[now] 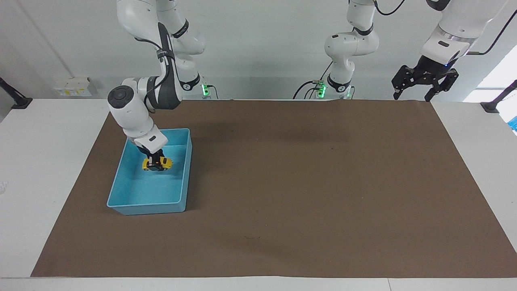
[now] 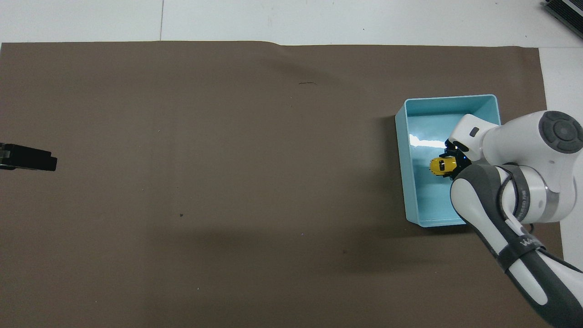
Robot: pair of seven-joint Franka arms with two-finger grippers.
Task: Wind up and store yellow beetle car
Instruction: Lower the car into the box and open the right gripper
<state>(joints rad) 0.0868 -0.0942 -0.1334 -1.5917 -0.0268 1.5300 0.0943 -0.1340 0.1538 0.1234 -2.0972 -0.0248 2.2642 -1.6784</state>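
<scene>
While the left end effector (image 1: 424,83) waited with fingers spread above the middle of the bench's edge at its own end, the right end effector (image 1: 155,161) gripped the yellow beetle car (image 1: 157,163) low inside the light-blue bin (image 1: 133,205), storage seemingly lacking only release.

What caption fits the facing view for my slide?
Right end effector holds yellow beetle car inside light-blue bin.

Right gripper (image 2: 452,164) is down inside the blue bin (image 2: 412,182), pinching the little yellow car (image 2: 441,166). Left gripper (image 2: 32,158) just pokes in over the brown mat (image 2: 205,159).
</scene>
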